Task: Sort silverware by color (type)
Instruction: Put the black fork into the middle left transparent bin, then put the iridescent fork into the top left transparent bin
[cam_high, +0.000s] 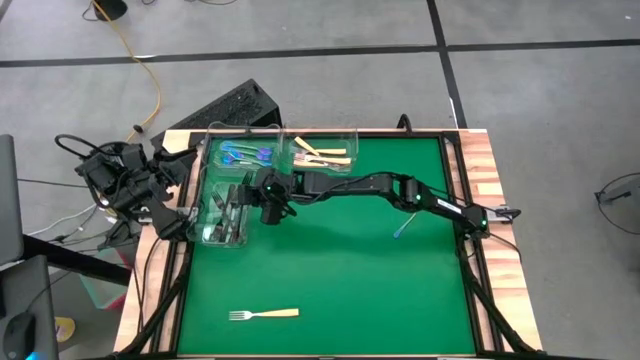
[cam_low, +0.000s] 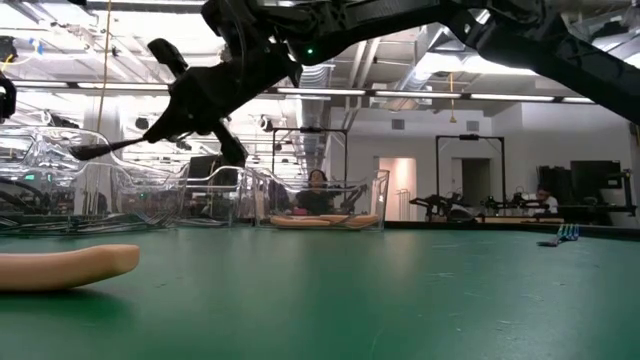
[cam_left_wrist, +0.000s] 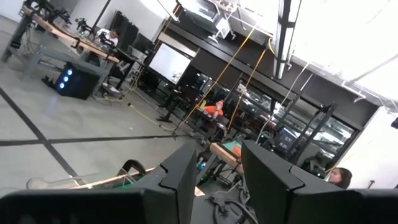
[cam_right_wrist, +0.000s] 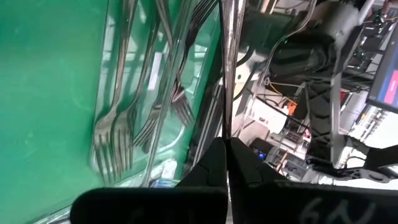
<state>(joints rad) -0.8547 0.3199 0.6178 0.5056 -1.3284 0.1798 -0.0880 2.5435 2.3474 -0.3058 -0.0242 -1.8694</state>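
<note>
My right gripper (cam_high: 266, 196) (cam_right_wrist: 226, 142) reaches across the green table to the bin of dark grey forks (cam_high: 226, 204) (cam_right_wrist: 124, 124) and is shut on one dark fork (cam_low: 105, 150). Two more clear bins stand at the far edge, one with blue forks (cam_high: 246, 153) and one with tan-handled forks (cam_high: 322, 152). One tan-handled fork (cam_high: 265, 314) (cam_low: 68, 266) lies flat near the table's near edge. A blue fork (cam_high: 404, 229) (cam_low: 560, 238) lies on the right part of the table. My left gripper (cam_left_wrist: 217, 180) is open, folded back off the table's left edge. My right gripper pinches the dark fork's handle (cam_right_wrist: 227, 118) between its two fingers, and the fork runs straight on from the fingertips, along them. In the low view the fork (cam_low: 105, 150) sticks out nearly level toward the table's left, lifted clear, at the height of the bin's rim.
The dark-fork bin's clear walls (cam_high: 220, 238) (cam_right_wrist: 177, 93) stand right under and beside the held fork. The left arm (cam_high: 130, 180) sits just left of that bin. Green table (cam_high: 340, 280) lies bare between the bins and the tan fork. People sit in the room beyond.
</note>
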